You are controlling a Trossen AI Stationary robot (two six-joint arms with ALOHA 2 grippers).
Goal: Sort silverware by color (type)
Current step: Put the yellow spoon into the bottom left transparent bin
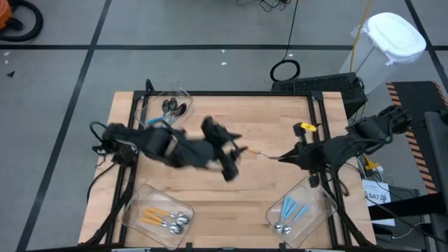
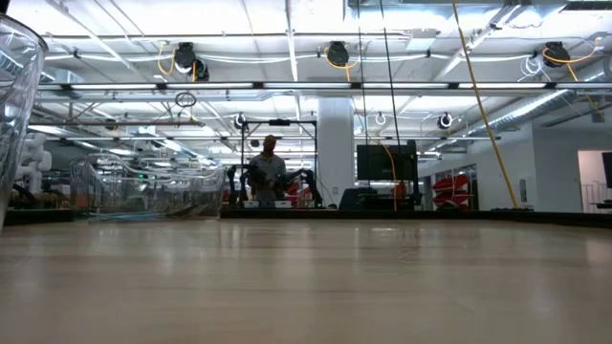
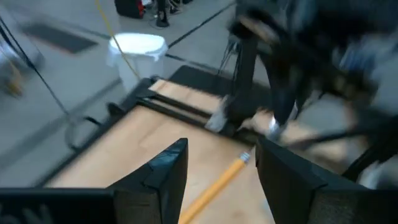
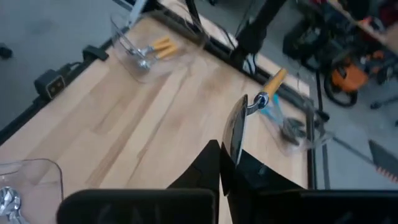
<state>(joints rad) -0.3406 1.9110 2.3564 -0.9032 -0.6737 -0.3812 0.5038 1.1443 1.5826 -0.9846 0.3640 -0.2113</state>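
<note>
In the upper left of the high view, a clear bin (image 1: 187, 98) holds dark spoons (image 1: 172, 107). At the lower left, another bin (image 1: 143, 196) holds orange-handled spoons (image 1: 164, 218). Near the middle, the left gripper (image 1: 235, 152) has its jaws apart, just off the handle of one orange-handled spoon (image 1: 245, 149). The right gripper (image 1: 281, 157) is clamped tight on that spoon's other end (the metal part). At the lower right, a third bin (image 1: 315, 199) holds blue-handled spoons (image 1: 290, 210).

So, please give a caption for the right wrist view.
Right jaws shut on an orange-handled spoon above the table.
</note>
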